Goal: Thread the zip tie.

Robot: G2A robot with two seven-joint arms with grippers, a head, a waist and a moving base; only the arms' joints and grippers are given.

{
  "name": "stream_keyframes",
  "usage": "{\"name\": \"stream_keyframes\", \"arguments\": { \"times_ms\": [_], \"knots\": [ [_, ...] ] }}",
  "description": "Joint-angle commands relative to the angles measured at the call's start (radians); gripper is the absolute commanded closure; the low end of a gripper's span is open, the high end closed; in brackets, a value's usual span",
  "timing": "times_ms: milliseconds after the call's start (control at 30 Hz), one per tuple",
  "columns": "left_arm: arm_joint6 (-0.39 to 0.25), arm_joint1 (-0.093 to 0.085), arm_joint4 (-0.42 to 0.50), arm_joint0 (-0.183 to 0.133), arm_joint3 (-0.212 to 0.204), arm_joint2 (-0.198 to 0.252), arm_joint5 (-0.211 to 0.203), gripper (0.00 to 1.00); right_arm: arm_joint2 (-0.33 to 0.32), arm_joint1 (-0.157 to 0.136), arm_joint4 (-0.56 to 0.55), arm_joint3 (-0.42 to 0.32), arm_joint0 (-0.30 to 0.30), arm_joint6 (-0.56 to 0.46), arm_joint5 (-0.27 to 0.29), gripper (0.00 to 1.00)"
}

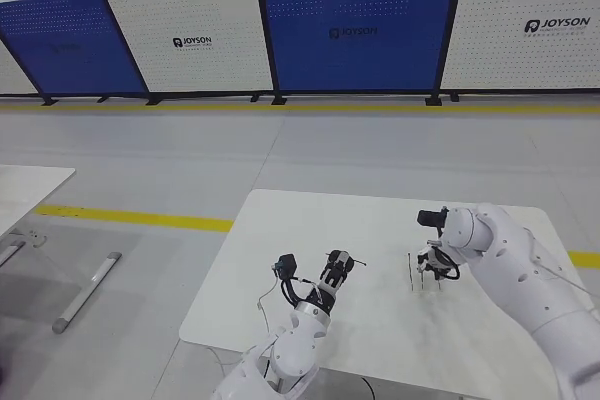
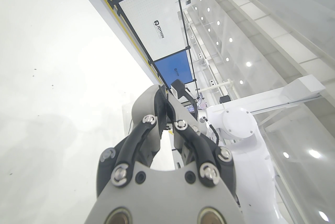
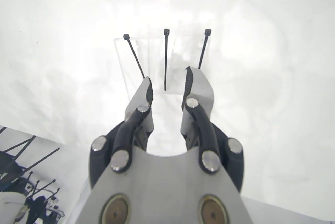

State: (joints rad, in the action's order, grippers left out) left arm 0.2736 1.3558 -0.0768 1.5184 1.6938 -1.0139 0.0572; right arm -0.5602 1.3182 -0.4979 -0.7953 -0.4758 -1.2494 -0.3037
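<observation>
Zip ties (image 3: 165, 57), three on a clear stand (image 3: 121, 60), face my open right tool (image 3: 168, 74); top view shows my left tool (image 1: 340, 259) clamped on another zip tie (image 1: 359, 262).

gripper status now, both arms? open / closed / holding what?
Left gripper: jaws closed on a zip tie.
Right gripper: jaws open, empty, facing a row of three zip ties.

Three zip ties (image 3: 165, 60), seemingly upright, before right gripper (image 3: 168, 74), open table (image 1: 280, 300) beside.
</observation>
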Motion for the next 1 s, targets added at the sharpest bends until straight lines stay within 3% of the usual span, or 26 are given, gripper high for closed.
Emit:
{"name": "stream_keyframes", "arguments": {
  "times_ms": [0,567,967],
  "knots": [
    [0.0,0.0,0.0,0.0,0.0,0.0,0.0,1.0,0.002,0.007,0.001,0.016,0.005,0.0,0.004,0.72],
    [0.0,0.0,0.0,0.0,0.0,0.0,0.0,1.0,0.038,0.093,0.013,0.191,0.062,0.014,0.042,0.68],
    [0.0,0.0,0.0,0.0,0.0,0.0,0.0,1.0,0.056,0.159,0.019,0.325,0.092,0.036,0.081,0.71]
  ]
}}
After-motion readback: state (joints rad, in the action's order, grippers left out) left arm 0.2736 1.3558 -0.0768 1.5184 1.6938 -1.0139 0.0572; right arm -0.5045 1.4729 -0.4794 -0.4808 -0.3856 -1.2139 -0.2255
